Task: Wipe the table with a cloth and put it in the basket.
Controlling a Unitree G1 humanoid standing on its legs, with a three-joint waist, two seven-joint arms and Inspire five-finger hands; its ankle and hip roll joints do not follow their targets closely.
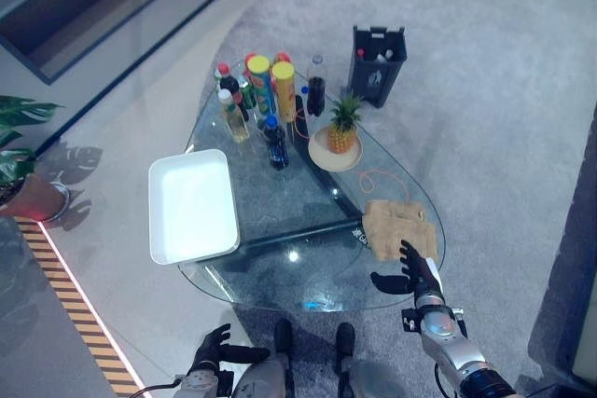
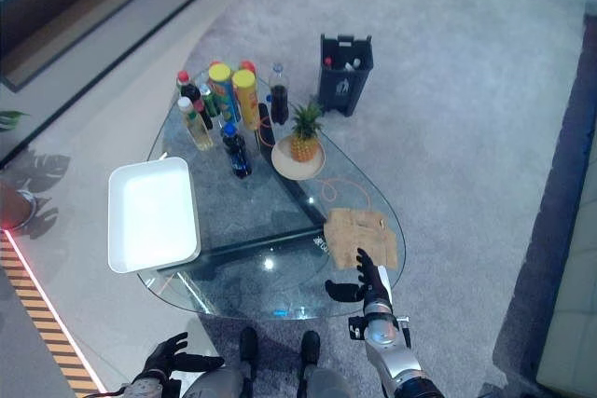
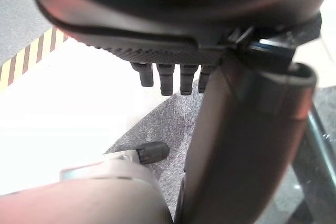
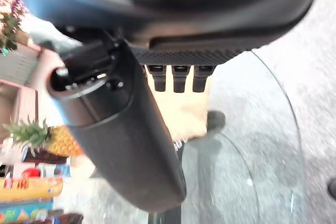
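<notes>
Nearest to the camera are the robot's two hands. The right hand (image 1: 417, 272) is up at the near right edge of the desk (image 1: 280, 267), with its fingers straight and its thumb out to the side. It holds nothing. The left hand (image 1: 216, 349) hangs in front of the near edge of the desk, over the floor, with loose fingers and nothing in it. The desk is the biggest thing here. It is made of glass and you can see the grey carpet (image 1: 485, 90) through it. A big white tray (image 1: 191, 205) sits on the left side of the desk. A dark basket (image 1: 377, 64) stands on the carpet past the far edge of the desk. A bunch of bottles and cans (image 1: 263, 100) stands at the far end. A pineapple (image 1: 341, 125) on a small plate (image 1: 322, 157) is beside them. The cloth (image 1: 396, 226) is tan and lies flat by the right edge of the desk, just past the right hand's fingertips. Its long side runs along that edge. I think the right hand is the one to take it, since it is right there and the left hand is far off. It only needs to reach a little forward and down.
</notes>
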